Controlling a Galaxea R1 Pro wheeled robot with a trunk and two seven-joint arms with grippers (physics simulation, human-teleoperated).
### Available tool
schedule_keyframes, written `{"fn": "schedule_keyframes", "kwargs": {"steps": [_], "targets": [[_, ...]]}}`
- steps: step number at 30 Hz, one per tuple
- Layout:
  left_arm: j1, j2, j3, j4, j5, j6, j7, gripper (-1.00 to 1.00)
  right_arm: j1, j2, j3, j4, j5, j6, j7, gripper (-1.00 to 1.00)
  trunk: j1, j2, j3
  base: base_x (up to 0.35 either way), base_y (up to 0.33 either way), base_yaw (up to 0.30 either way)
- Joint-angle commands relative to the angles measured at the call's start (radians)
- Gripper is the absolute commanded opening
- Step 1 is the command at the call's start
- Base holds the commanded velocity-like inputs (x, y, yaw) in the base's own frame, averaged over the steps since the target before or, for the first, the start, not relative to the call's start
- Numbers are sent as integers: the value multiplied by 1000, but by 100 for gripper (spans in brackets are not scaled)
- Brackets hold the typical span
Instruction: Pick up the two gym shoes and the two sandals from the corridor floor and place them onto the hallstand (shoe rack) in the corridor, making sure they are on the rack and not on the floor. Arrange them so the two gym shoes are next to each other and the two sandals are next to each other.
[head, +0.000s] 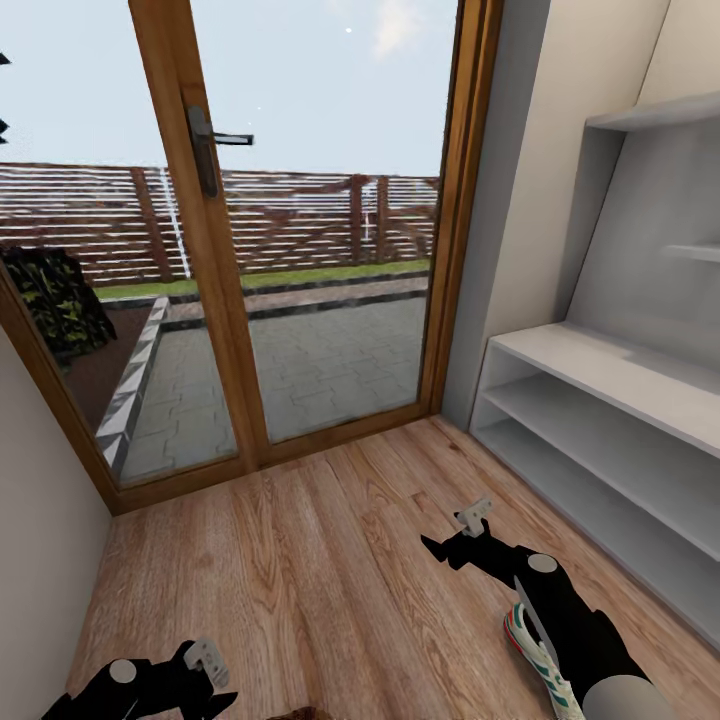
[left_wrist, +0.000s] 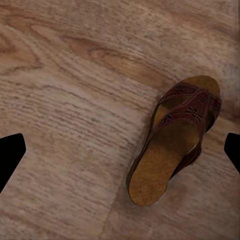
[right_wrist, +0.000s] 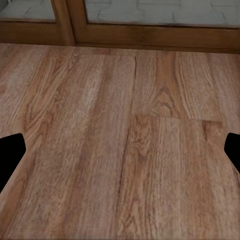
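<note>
— Fingers first: how are yours standing?

— Both sets are spread wide and holding nothing. I'm hanging my left fingers (left_wrist: 120, 150) over a sandal (left_wrist: 175, 140) lying on the corridor floor (left_wrist: 65, 90). I'm reaching my right arm forward and low, right fingers (head: 470, 530) over bare planks.

— And the rest?

— One gym shoe (head: 540, 655) is lying under my right forearm, near the hallstand (head: 600, 400).

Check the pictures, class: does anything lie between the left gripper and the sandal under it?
Nothing visible does. In the left wrist view the sandal lies alone on bare wood floor, between the open fingertips of the left gripper, which holds nothing.
</note>
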Motion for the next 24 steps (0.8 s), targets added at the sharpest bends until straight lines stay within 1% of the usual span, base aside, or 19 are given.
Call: {"fn": "schedule_keyframes", "kwargs": {"steps": [1,7,12,17,18,22,24], "targets": [[0,0,0,-4,-9,-7,-3,100,0,0,1,-2,3,5,3,100,4,-8,-5,0,0,0],[-1,-1,0,-14,-12,-3,-13,100,0,0,1,-2,3,6,3,100,27,-50,-30,0,0,0],[-1,-1,0,-15,-24,-3,-16,100,0,0,1,-2,3,6,2,100,46,-85,-53,0,0,0],[-1,-1,0,-16,-50,-2,-20,100,0,0,2,-2,3,6,2,100,48,-86,-80,0,0,0],[-1,-2,-1,-17,-60,-2,-24,100,0,0,1,-1,3,6,2,100,49,-86,-86,0,0,0],[-1,-6,-1,-27,-72,0,-33,100,0,0,0,-1,3,6,2,100,50,-87,-107,0,0,0],[-1,-10,-1,-45,-78,1,-41,100,0,0,0,-1,3,6,2,100,51,-87,-118,0,0,0]]}}
